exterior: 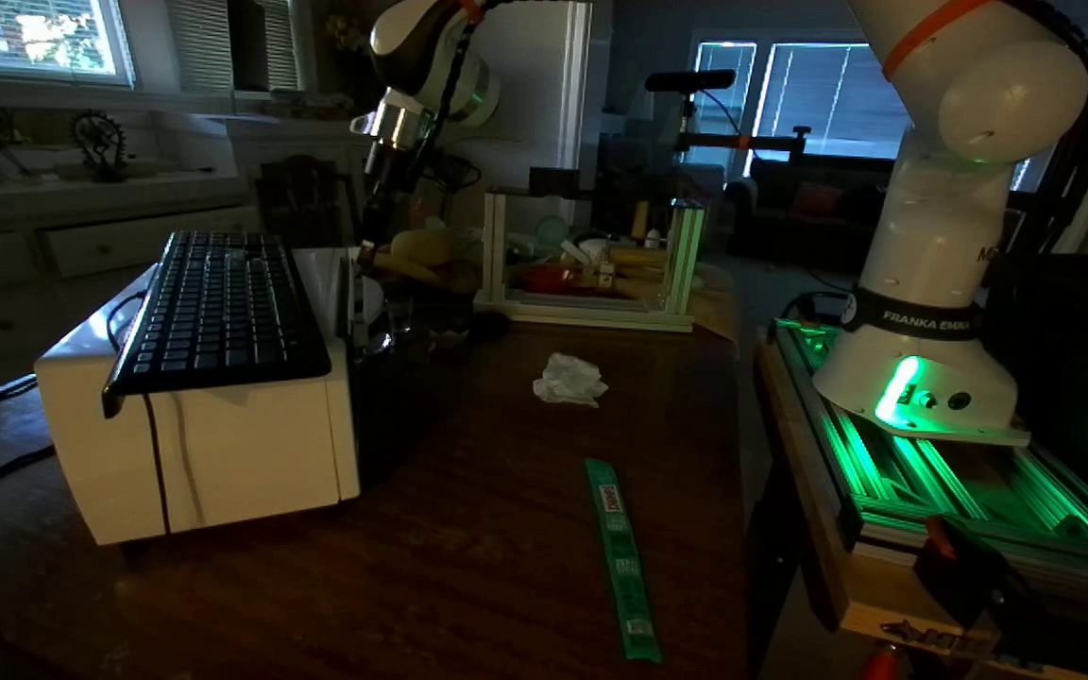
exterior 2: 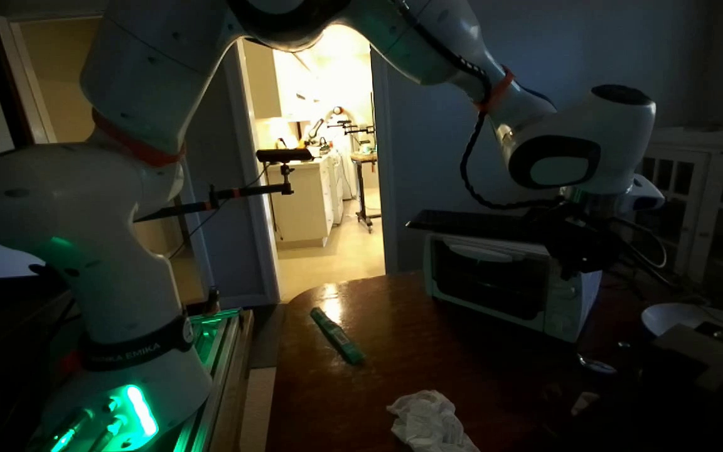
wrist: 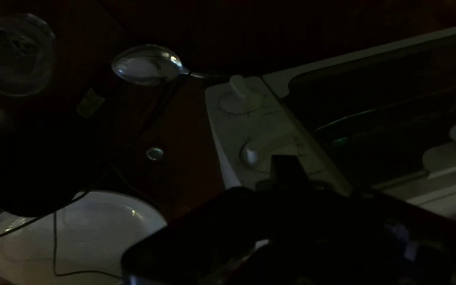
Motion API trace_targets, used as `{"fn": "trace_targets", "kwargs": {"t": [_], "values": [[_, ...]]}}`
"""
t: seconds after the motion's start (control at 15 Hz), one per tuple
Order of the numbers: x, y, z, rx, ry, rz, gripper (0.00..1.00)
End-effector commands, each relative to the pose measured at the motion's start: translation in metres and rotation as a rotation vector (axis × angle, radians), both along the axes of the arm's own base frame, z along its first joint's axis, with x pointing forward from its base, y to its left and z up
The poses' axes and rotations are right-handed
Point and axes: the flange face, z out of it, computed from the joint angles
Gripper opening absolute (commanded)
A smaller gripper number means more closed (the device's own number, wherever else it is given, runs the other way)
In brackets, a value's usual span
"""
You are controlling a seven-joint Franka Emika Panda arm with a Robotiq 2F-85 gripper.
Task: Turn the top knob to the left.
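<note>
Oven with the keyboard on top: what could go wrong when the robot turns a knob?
Two things, maybe. In the wrist view, the dark tool partly covers the panel near one knob, with another knob close by, so it could bump the wrong one. And if it pushes hard, the oven might slide or shake; the keyboard lying on it sticks out past its edge, so it could tumble off.

Passage: over table (exterior 2: 394,317) between oven (exterior 2: 490,279) and packet (exterior 2: 336,336) | Obstacles: keyboard (exterior: 223,307) atop oven, spoon (wrist: 147,65) near its corner | Gripper (wrist: 289,169) to top knob (wrist: 267,150): seemingly close, too dark to judge
</note>
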Motion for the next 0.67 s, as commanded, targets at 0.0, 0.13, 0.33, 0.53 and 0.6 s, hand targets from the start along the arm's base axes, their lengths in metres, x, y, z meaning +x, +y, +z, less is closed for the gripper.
{"fn": "trace_targets", "kwargs": {"t": [0.0,0.13,0.33,0.53,0.6], "values": [[-0.012,-0.026,0.0,-0.036,0.037,-0.055,0.0],[-0.013,-0.033,-0.01,-0.034,0.05,-0.065,0.0],[-0.015,-0.03,-0.023,-0.014,0.062,-0.065,0.0],[-0.012,-0.027,-0.035,0.038,0.052,-0.084,0.0],[-0.011,-0.026,-0.037,0.056,0.053,-0.094,0.0]]}}
